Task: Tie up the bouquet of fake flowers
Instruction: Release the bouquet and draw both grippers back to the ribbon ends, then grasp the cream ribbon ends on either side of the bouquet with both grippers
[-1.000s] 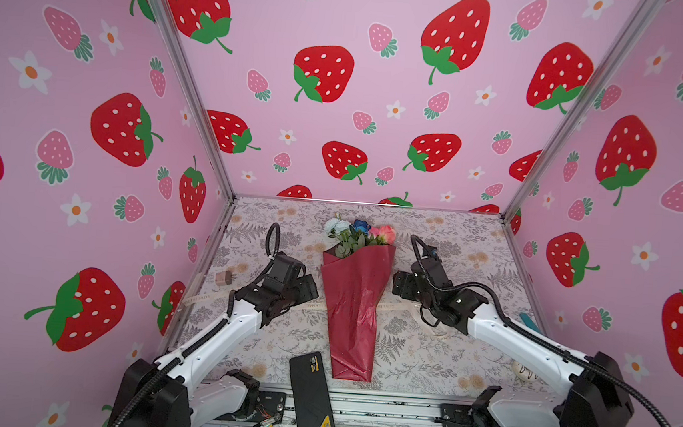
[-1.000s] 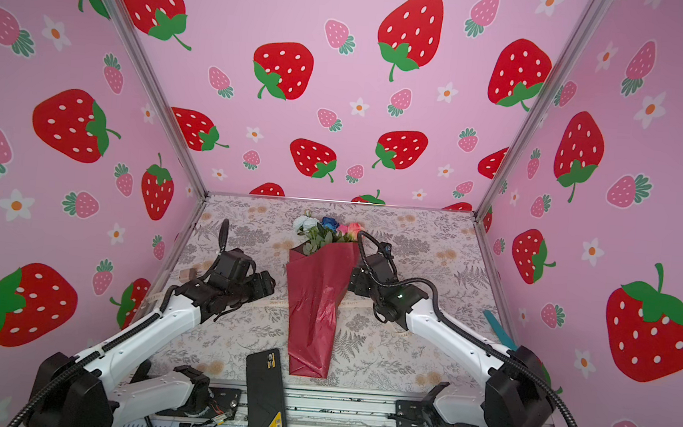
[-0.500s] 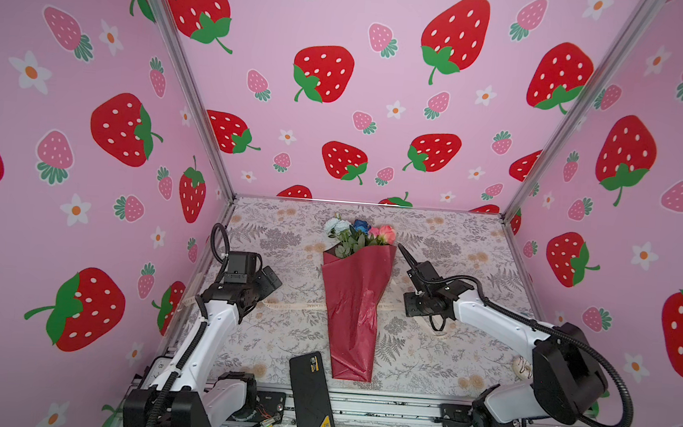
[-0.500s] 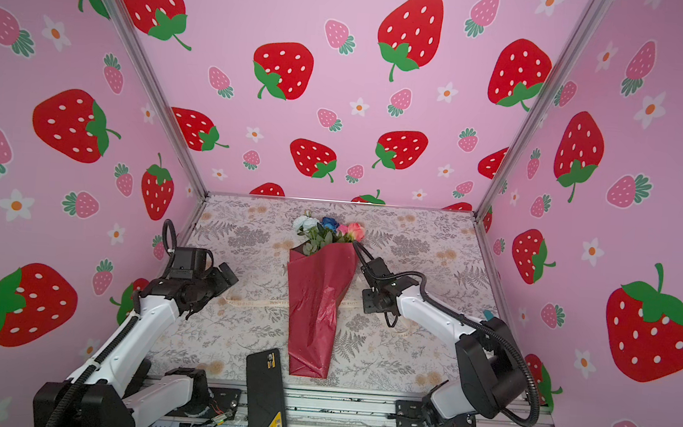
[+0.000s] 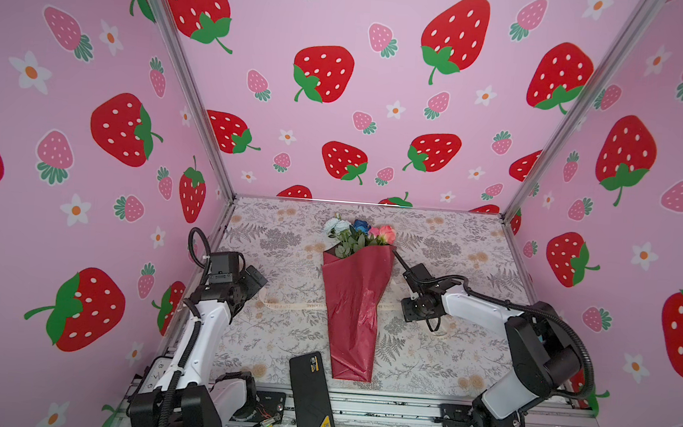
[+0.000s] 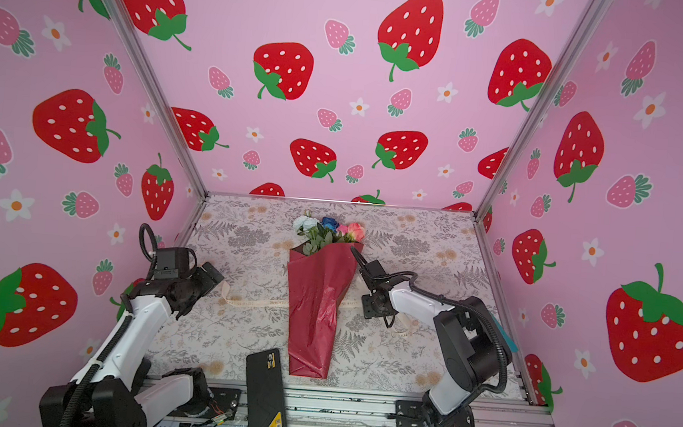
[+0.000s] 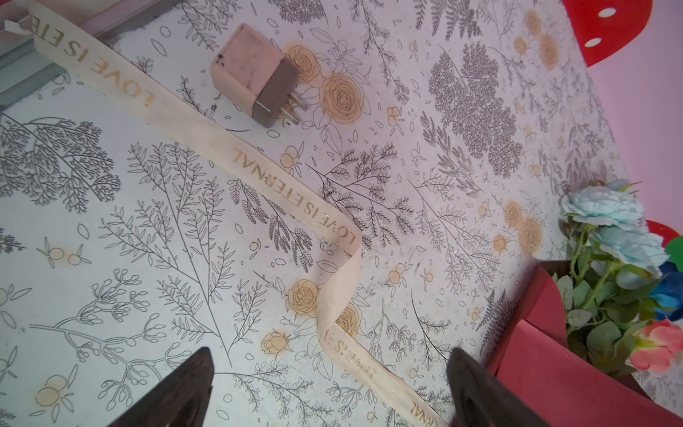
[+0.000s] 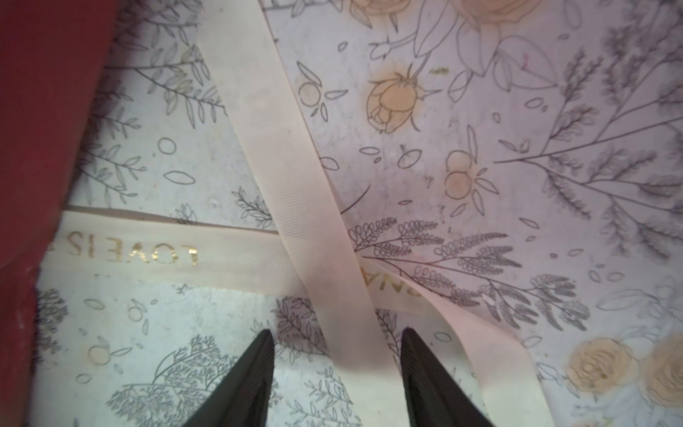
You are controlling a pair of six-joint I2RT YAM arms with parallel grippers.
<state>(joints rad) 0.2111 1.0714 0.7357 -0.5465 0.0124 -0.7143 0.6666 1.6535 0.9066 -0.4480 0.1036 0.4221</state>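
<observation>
The walls are showing a pink ground printed with large red strawberries, small pink strawberries and white flowers. The surface is carrying a pale print of grey fern line drawings and tan roses. At frame centre, the bouquet of fake flowers is displaying glossy dark red wrapping paper, green leaves, and pale blue-white, dark blue and pink-coral blooms. The ribbon is showing cream with gold lettering. The plug adapter is showing pale pink with a grey-brown end.
</observation>
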